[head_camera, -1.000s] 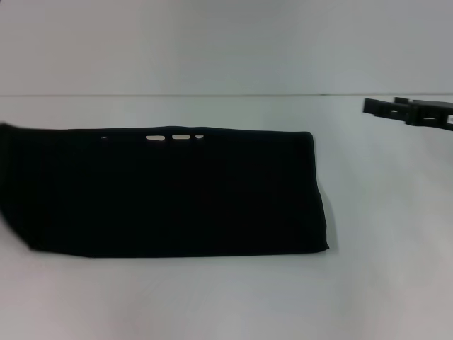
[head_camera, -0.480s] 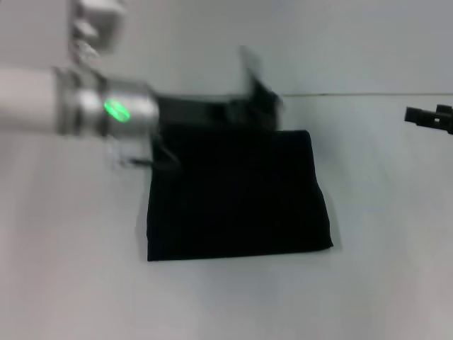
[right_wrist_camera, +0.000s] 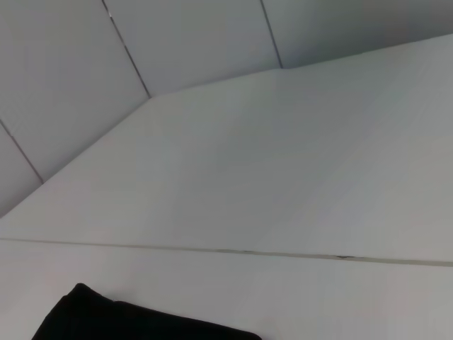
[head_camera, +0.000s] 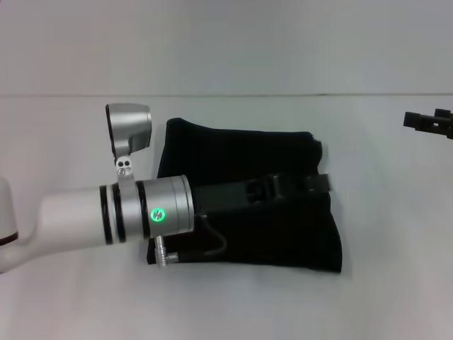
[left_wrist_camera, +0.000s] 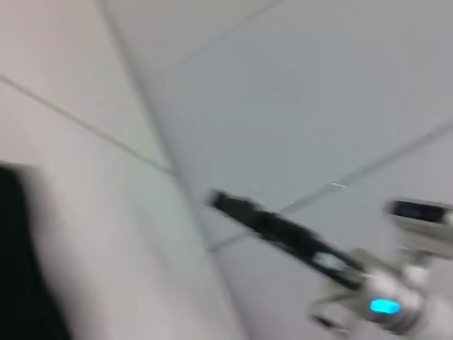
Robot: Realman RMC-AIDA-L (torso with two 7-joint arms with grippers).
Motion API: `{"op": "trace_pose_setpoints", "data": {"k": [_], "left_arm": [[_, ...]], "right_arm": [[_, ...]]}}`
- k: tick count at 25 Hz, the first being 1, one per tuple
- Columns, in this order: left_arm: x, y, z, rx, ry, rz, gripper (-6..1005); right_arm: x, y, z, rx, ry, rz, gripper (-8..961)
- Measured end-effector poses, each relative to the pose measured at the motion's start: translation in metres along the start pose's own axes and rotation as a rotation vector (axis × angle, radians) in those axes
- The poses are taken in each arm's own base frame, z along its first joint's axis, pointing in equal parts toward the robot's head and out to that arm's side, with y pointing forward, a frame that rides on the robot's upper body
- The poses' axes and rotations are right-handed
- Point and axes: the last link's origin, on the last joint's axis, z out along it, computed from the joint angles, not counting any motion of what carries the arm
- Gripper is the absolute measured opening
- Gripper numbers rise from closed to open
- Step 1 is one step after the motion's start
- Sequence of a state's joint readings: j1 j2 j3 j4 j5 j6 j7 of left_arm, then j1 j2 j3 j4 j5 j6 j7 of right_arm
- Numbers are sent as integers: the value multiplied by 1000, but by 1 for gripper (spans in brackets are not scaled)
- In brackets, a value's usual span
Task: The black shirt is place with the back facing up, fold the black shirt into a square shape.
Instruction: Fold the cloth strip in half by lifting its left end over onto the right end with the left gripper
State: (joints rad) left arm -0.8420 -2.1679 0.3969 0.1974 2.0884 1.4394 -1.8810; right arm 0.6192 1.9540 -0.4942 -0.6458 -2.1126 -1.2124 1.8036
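The black shirt (head_camera: pixel 241 205) is seen folded into a roughly square block at the middle of the white bench (head_camera: pixel 396 283). The left arm is stretched from the left across the shirt, and the left claw (head_camera: pixel 311 183) is held over the right part of the cloth, near its right edge; whether its fingers are apart or together cannot be told against the dark fabric. The right claw (head_camera: pixel 425 122) is seen at the far right, well apart from the shirt, its fingers not clearly made out.
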Motion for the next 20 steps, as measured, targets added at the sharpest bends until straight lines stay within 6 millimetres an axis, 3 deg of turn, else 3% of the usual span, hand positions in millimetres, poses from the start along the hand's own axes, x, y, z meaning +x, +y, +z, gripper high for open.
{"op": "trace_pose_setpoints", "data": {"k": [6, 9, 15, 20], "left_arm": [[17, 38, -14, -234, -6, 104, 261], [34, 26, -35, -128, 54, 152, 343], [89, -25, -97, 305, 223, 105, 584], [105, -32, -116, 437, 246, 135, 786]], "right_arm": [[1, 0, -2, -10, 23, 39, 924], [1, 2, -2, -30, 78, 70, 924], [-6, 12, 3, -57, 268, 125, 924], [-7, 18, 11, -66, 278, 140, 924]]}}
